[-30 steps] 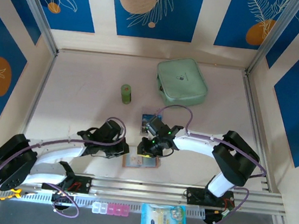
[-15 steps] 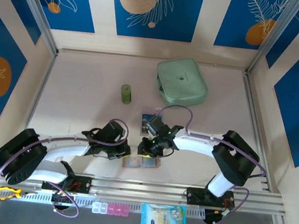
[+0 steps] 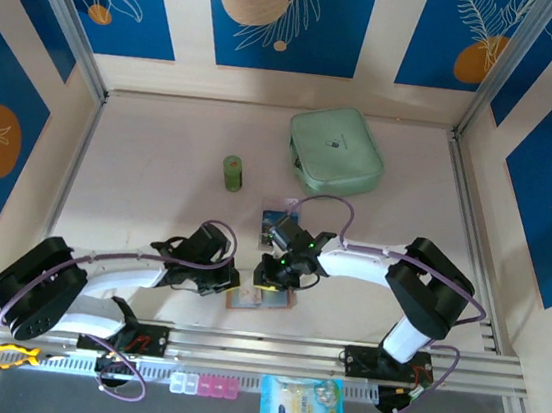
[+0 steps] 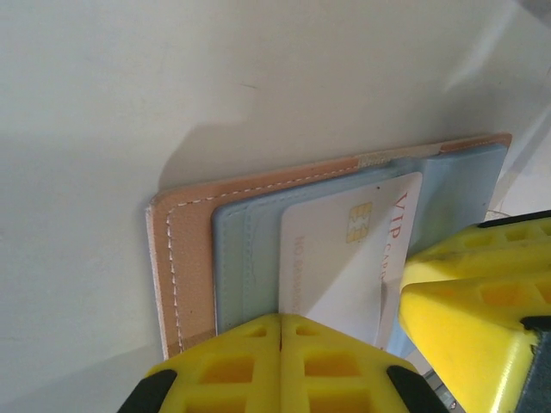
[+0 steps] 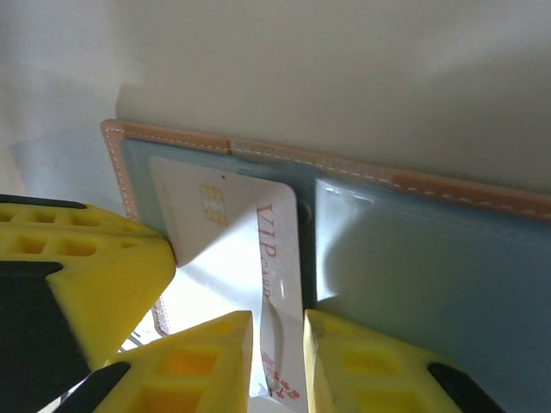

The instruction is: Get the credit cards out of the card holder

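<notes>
The right gripper (image 5: 277, 348) waits, jaws part open, around the edge of a pale white plastic credit card (image 5: 228, 245) (gold chip, red VIP lettering) half-seated in the flat tan-pink leather card holder (image 4: 185, 258) beneath them. The left gripper (image 4: 280, 335), jaws pressed together, pins the holder just beside. The thin-edge grip may slip, or the holder may drag along if that pin lifts. A second ago the left arm (image 3: 117, 268) sat farther back.

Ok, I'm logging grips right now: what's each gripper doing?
Left gripper: shut, empty, tips at the card holder.
Right gripper: part open around the white credit card.
</notes>
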Motion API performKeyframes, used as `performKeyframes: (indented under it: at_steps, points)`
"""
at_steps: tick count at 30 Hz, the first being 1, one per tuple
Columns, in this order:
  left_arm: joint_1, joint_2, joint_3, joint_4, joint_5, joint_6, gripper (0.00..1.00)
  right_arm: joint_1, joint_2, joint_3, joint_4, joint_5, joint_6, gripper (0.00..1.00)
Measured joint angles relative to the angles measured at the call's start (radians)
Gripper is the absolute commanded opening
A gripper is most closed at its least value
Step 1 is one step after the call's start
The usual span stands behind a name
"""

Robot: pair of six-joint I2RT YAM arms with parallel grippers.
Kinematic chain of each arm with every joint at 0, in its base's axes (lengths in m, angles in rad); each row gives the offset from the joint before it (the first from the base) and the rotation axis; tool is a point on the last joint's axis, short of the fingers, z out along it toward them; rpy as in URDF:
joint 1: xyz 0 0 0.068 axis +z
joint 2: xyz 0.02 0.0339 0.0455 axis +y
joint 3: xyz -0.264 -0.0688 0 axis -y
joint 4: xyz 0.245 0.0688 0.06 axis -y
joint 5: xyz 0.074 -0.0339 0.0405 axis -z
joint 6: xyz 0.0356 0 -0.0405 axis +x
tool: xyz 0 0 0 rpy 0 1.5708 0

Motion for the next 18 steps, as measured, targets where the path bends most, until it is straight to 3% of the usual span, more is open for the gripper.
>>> performKeyframes:
  at_steps: [18]
  points:
    - [0.000,0.000,-0.001,0.000,0.000,0.000,0.00,-0.017,0.000,-0.052,0.090,-0.045,0.019,0.19]
